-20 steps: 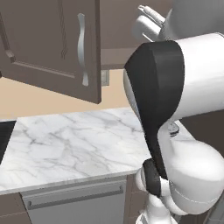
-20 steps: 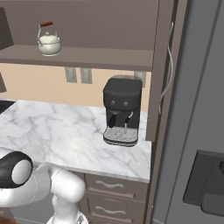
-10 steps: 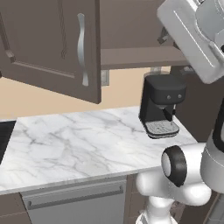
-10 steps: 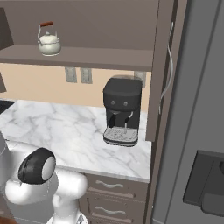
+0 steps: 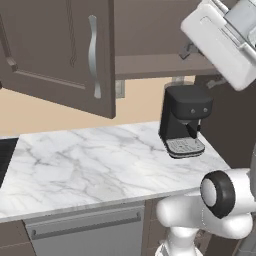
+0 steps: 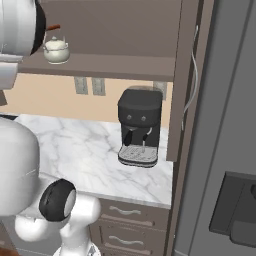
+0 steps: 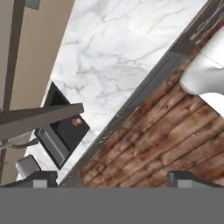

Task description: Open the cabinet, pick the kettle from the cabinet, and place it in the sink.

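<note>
The dark brown cabinet stands open: its left door point(image 5: 60, 55) with a curved silver handle point(image 5: 93, 55) swings out over the counter, and its right door point(image 6: 187, 85) is seen edge-on. The small cream kettle point(image 6: 56, 50) with a reddish handle sits on the brown inner shelf point(image 6: 110, 65), at its left, partly behind my white arm point(image 6: 17, 27). My hand point(image 5: 220, 42) is raised at cabinet height, in front of the shelf. My gripper point(image 7: 113, 179) is open with nothing between its fingertips point(image 7: 41, 177), looking down at counter and floor. A black sliver point(image 5: 6, 160) at the counter's left edge is cut off; I cannot tell whether it is the sink.
A black coffee machine point(image 5: 184, 120) stands at the right end of the marble counter point(image 5: 90, 165), under the shelf. A grey front with a bar handle point(image 5: 85, 227) sits below the counter, brown drawers point(image 6: 130, 215) further right. A tall grey unit point(image 6: 225, 125) closes the right side.
My arm has swung up from in front of the left base camera to the top right, uncovering the coffee machine. The gripper stayed open. Cabinet doors and kettle have not moved.
</note>
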